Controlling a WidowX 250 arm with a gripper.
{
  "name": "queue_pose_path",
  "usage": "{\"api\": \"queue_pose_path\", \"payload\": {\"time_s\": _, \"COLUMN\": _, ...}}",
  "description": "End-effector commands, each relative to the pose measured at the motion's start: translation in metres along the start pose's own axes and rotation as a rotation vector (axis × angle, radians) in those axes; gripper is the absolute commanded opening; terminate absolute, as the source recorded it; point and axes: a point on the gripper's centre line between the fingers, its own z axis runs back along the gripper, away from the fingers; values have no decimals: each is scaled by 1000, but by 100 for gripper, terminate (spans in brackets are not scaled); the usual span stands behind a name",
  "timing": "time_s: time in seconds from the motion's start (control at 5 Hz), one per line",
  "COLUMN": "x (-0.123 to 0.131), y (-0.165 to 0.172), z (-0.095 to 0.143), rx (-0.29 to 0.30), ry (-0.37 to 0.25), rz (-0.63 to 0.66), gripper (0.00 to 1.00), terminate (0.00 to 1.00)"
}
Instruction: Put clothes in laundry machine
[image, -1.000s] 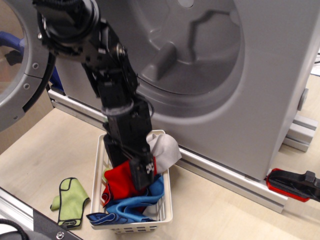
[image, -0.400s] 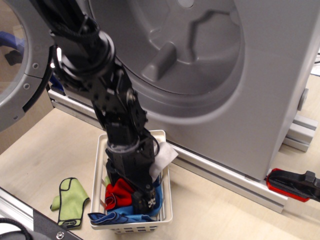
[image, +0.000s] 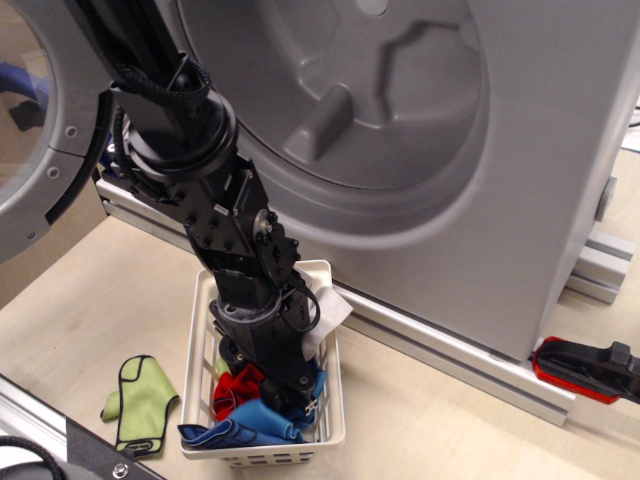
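Red, blue, white-grey and a little yellow-green fabric is what I can see of the clothes (image: 255, 405) bunched in the small white lattice basket (image: 335, 420) that stands on the pale counter (image: 440, 430) just in front of the laundry machine (image: 420, 130). My own arm (image: 215, 215) slants down from the upper left and covers most of the basket's inside, so my pincer (image: 290, 395) is buried among the garments and its tips are hidden; I cannot tell how wide it stands or whether it has hold of any cloth. The red piece (image: 238, 385) shows only as a small crumpled patch beside my wrist. The blue one (image: 250, 425) lies lowest, its long axis running roughly left to right, one end drooping over the basket's near rim. The white-grey cloth (image: 325, 312) pokes out behind my wrist at the far right corner, pointing up and right toward the machine. The basket's long axis runs away from the camera, toward the washer's base rail. The drum mouth gapes wide above, its ribbed grey interior facing the camera, and its top is cut off by the frame. The round windowed door (image: 45, 120) hangs swung to the left, partly cropped. A green mitt-like cloth (image: 140, 400) lies flat on the counter left of the basket, and a red-and-black object (image: 590, 368) is cut off at the right edge.
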Motion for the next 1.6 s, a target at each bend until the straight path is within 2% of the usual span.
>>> {"api": "queue_pose_path", "payload": {"time_s": 0.0, "x": 14, "y": 15, "z": 41, "rx": 74, "ry": -123, "rz": 65, "gripper": 0, "terminate": 0}}
{"api": "queue_pose_path", "payload": {"time_s": 0.4, "x": 25, "y": 24, "z": 103, "rx": 134, "ry": -274, "rz": 173, "gripper": 0, "terminate": 0}}
{"api": "queue_pose_path", "payload": {"time_s": 0.6, "x": 27, "y": 36, "z": 134, "rx": 140, "ry": -373, "rz": 191, "gripper": 0, "terminate": 0}}
{"api": "queue_pose_path", "payload": {"time_s": 0.8, "x": 44, "y": 52, "z": 155, "rx": 156, "ry": -481, "rz": 217, "gripper": 0, "terminate": 0}}
{"api": "queue_pose_path", "payload": {"time_s": 1.2, "x": 96, "y": 68, "z": 180, "rx": 159, "ry": -640, "rz": 259, "gripper": 0, "terminate": 0}}
{"api": "queue_pose_path", "payload": {"time_s": 1.4, "x": 119, "y": 74, "z": 179, "rx": 152, "ry": -655, "rz": 283, "gripper": 0, "terminate": 0}}
